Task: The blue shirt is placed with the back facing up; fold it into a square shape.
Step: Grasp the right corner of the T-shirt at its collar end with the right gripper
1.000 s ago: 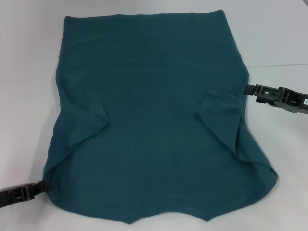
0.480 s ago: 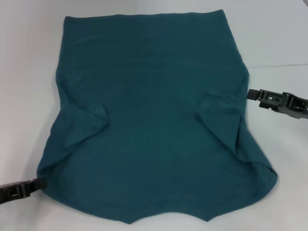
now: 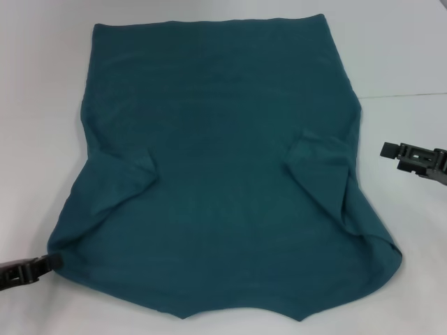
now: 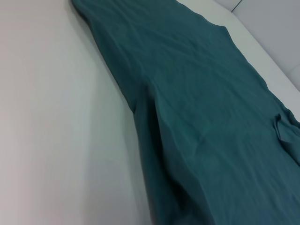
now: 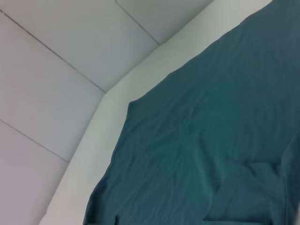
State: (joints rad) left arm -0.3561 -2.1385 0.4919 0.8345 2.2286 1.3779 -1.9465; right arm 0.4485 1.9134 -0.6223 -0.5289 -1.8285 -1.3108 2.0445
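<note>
The blue shirt [image 3: 223, 174] lies flat on the white table, its sleeves folded inward onto the body. My left gripper [image 3: 43, 264] is at the shirt's near left corner, shut on the hem, which is drawn out into a point toward it. My right gripper [image 3: 385, 149] hovers off the shirt's right edge beside the folded right sleeve, a small gap apart from the cloth. The left wrist view shows the blue shirt [image 4: 211, 117] running along its left edge. In the right wrist view, the blue shirt [image 5: 211, 140] shows with its far left corner.
The white table [image 3: 42, 105] has bare strips on both sides of the shirt. A thin seam [image 3: 405, 94] crosses the surface at the right. Beyond the table edge [image 5: 93, 140], grey floor tiles [image 5: 61, 56] show in the right wrist view.
My left gripper has moved left, dragging the shirt's near left corner outward with it. My right gripper has drawn back to the right, away from the shirt's edge, which stayed put.
</note>
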